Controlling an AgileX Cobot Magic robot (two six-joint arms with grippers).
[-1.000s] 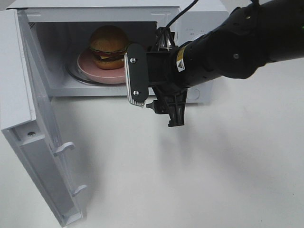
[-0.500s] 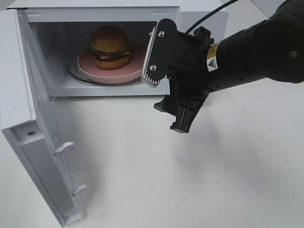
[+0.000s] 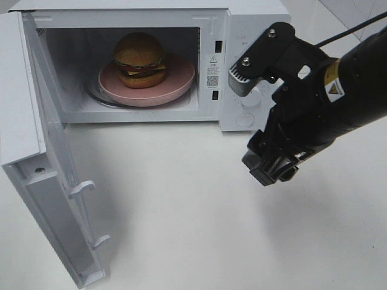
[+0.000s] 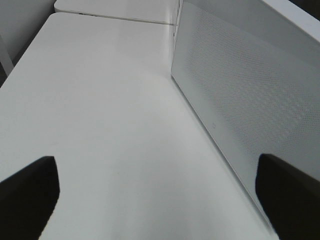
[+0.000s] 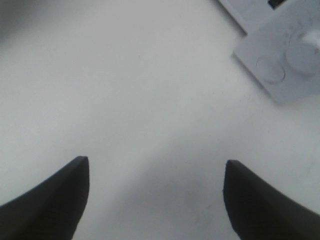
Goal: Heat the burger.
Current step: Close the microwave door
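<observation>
Inside the open microwave [image 3: 254, 24], we see the burger [image 3: 139, 59] sitting on a pink plate [image 3: 178, 84]. Our right claw [image 5: 156, 197] is spread wide above the desk [image 3: 181, 211], holding nothing. Our left claw [image 4: 157, 200] is wide and empty too.

No word or number is legible. On the microwave's [image 3: 254, 24] front frame, at three o'clock from the open cavity, a white sticker [image 3: 211, 62] shows a warning triangle above print too small to read, with a QR-style code [image 3: 211, 80] at its six o'clock. Faint grey print [image 3: 241, 41] at the twelve o'clock end of the control panel [image 3: 242, 118] is illegible, as is a yellow label [image 3: 331, 86] with a black mark on the right arm [image 3: 363, 90].
</observation>
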